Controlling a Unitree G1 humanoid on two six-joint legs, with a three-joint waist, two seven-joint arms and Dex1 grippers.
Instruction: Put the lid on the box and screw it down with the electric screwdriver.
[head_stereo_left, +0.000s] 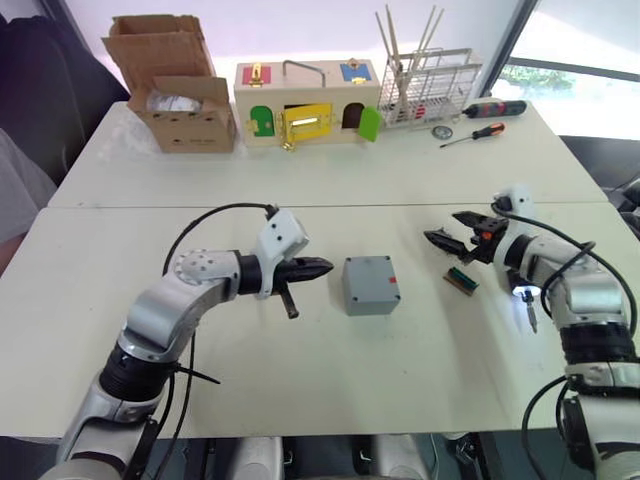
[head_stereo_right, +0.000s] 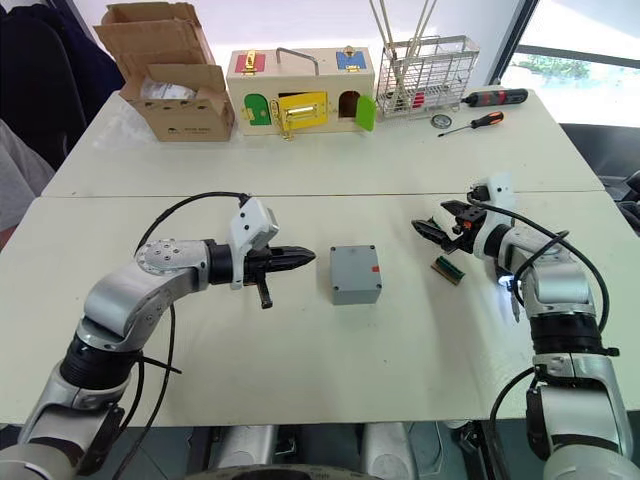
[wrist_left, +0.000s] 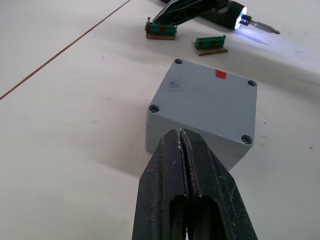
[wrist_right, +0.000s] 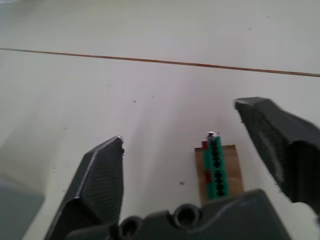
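The square grey plastic lid (wrist_left: 210, 97) with its red mark already sits on the deep grey box (head_stereo_left: 371, 285) mid-worktop (head_stereo_left: 330, 390). My left tool (head_stereo_left: 318, 267), clenched empty, points at the box from just beside it; a nudge could skew the unscrewed lid. My right tool (head_stereo_left: 452, 232), beyond the box, gapes over a green screw strip (wrist_right: 216, 167).
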